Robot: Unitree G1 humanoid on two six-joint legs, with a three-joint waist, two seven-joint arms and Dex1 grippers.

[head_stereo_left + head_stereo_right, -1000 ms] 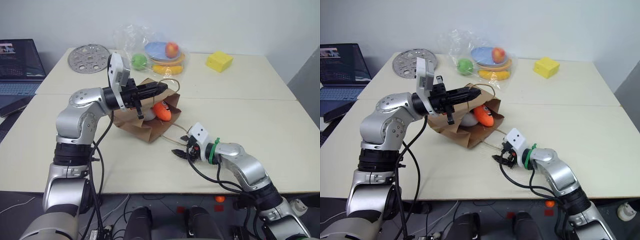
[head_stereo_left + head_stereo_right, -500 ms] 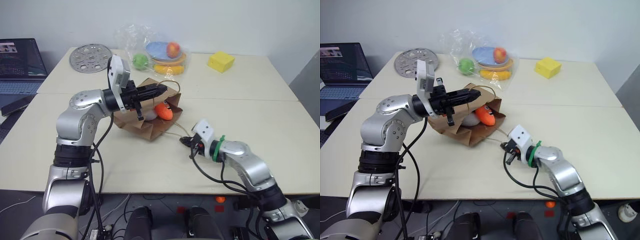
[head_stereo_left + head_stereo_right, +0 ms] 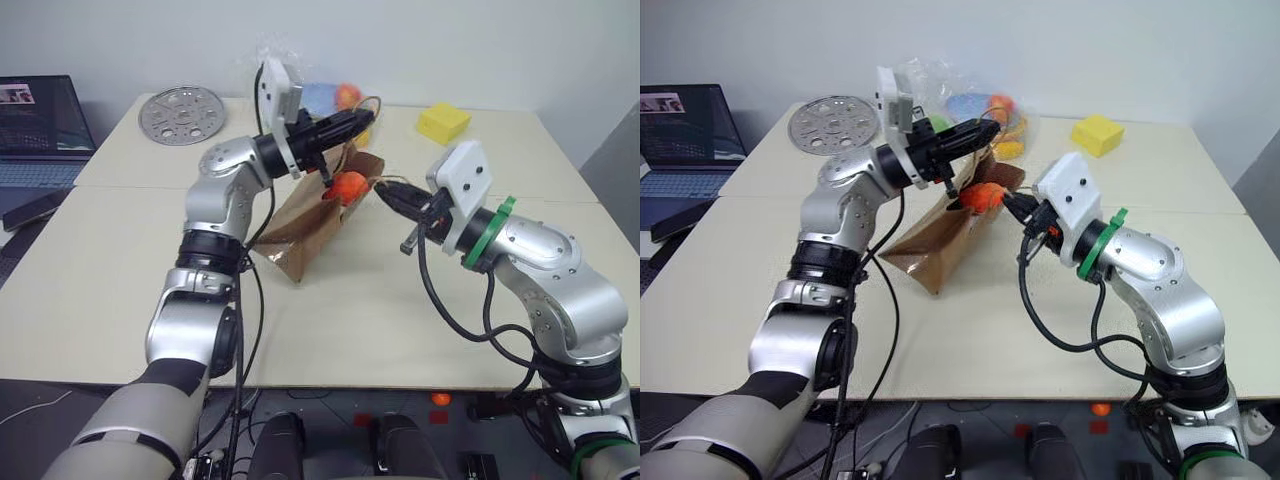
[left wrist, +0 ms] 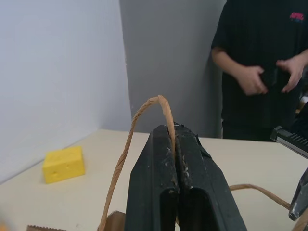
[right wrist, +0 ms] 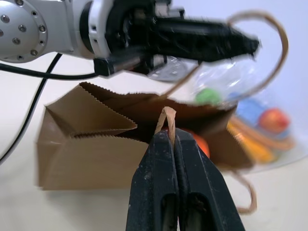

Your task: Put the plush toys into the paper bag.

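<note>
paper bag (image 3: 310, 215) hangs between both claws (each pinching a handle).

left gripper (image 3: 362, 119): jaws clamped, raised | right gripper (image 3: 385, 190): jaws clamped, raised

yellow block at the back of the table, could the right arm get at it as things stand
Probably not yet: the right gripper is shut on a handle of the paper bag, so it is occupied. The yellow block itself sits in open space.

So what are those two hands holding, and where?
Both hold the paper bag by its handles: left hand shut on one loop, right hand shut on the other.
</note>
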